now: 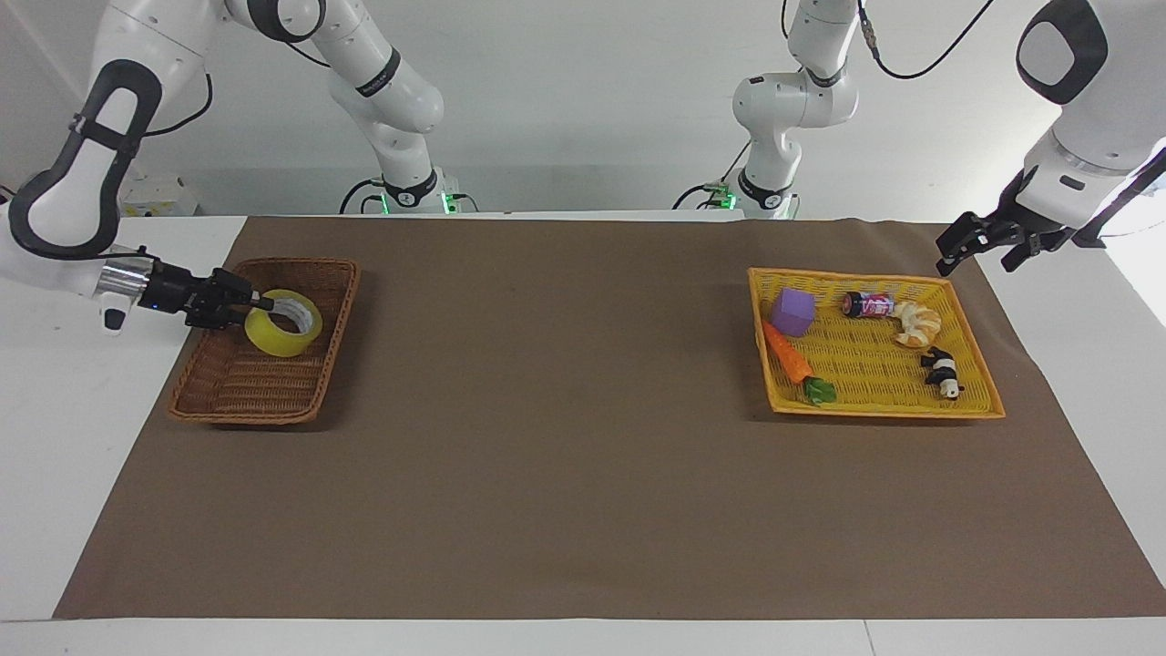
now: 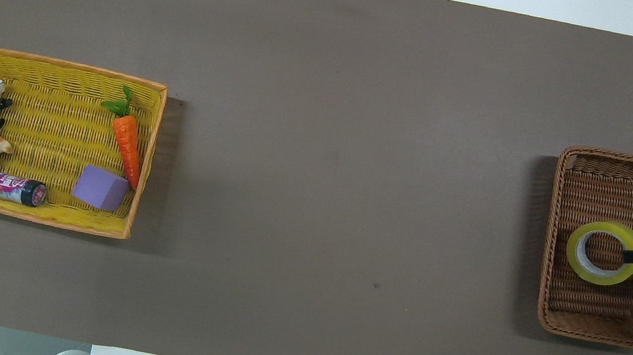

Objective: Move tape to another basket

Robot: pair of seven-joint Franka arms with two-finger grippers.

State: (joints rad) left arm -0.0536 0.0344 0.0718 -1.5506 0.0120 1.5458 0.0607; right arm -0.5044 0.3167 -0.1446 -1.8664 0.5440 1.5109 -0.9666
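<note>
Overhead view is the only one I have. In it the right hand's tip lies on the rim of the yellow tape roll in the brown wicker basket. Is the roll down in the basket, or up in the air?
Observer: The facing view shows the translucent yellow tape roll low inside the brown woven wicker basket. It is slightly tilted, and its lower edge seems to rest on the floor. The right hand is at its rim.
Operator: And the left hand? I see only a black tip.
Observer: The left hand hangs open and empty, raised above the table's edge, clear of the flat yellow woven tray.
</note>
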